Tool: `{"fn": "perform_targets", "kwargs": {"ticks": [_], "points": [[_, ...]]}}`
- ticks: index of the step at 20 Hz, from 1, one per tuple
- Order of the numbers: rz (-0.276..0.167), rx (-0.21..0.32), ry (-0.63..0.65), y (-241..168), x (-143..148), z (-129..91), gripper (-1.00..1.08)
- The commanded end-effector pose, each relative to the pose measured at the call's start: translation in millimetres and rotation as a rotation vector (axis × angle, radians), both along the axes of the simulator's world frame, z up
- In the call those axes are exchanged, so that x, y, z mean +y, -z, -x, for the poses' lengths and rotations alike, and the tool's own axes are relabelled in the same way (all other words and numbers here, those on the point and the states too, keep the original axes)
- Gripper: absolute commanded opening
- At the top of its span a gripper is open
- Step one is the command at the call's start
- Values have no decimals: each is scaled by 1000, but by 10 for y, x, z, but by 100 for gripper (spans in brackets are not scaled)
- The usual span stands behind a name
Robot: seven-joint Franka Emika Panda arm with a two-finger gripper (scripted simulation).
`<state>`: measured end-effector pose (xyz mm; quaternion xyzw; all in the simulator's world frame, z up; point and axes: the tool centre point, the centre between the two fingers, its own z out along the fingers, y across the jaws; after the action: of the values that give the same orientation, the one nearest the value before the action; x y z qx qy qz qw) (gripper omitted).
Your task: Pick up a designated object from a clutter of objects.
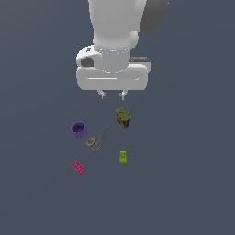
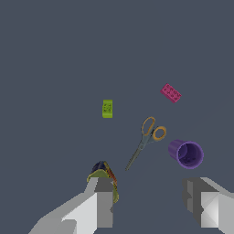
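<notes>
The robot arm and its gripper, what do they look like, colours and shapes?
The white, glossy, rounded arm has a dark grey patch near its upper joint. It ends in a wide, flat white gripper body with a thin groove across its face. Two short, pale grey fingers look blocky with darker inner faces. No cables or markings show.

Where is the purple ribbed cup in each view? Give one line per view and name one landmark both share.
Exterior view: the purple ribbed cup stands toward the exterior view's left of the clutter, beside the scissors' orange handles.
Wrist view: the cup shows just beyond one fingertip of the open gripper, its open mouth visible.
Shared landmark: the orange-handled scissors, whose handles lie next to the cup in both.
</notes>
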<state>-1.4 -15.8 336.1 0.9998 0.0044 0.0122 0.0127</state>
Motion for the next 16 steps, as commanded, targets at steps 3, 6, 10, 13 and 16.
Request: {"fn": "perform_targets", "kwargs": {"ticks": [3,6,10,13,16], "points": [[-9,10,22,44,-45,-1,28],[-26,29,66,137,-132,0,28],[-63,70,162,334,-319,10,28],[-101,113,266,542,-517,33,28],[-147,166,397,801,-762,80,28]]}}
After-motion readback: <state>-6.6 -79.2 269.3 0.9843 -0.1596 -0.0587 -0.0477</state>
